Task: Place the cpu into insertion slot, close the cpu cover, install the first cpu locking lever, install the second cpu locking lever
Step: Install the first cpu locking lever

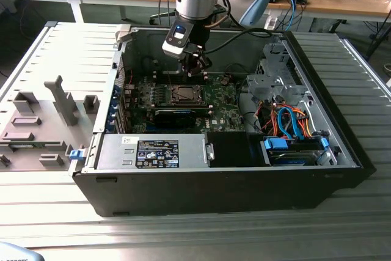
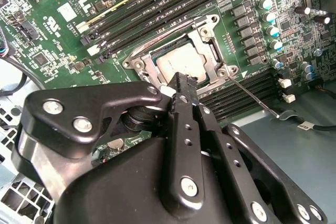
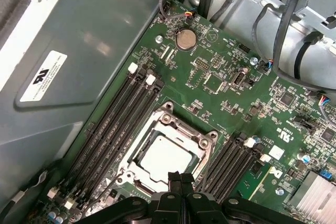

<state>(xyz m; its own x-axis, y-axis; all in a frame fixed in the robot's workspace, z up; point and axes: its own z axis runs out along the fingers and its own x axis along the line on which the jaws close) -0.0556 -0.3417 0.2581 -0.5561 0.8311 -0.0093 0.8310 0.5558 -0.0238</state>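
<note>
Gripper (image 2: 182,81) clenched on nothing, its tip at the near edge of the cover (image 2: 148,67). The cpu (image 2: 181,62) lies just beyond the tip, framed by the lowered cover. The lever (image 2: 254,98) juts out to one side of the tip. Risk: an off-line push could slip off this thin rod and strike the board.

cpu (image 3: 167,157) — in insertion slot (image 3: 157,128), pincer (image 3: 181,177) closed

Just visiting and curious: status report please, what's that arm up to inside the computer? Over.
Arm's gripper shut, tips over the insertion slot edge. The cpu sits inside, cpu cover down around it. Thin lever rod sticks out beside the slot. Over.
</note>
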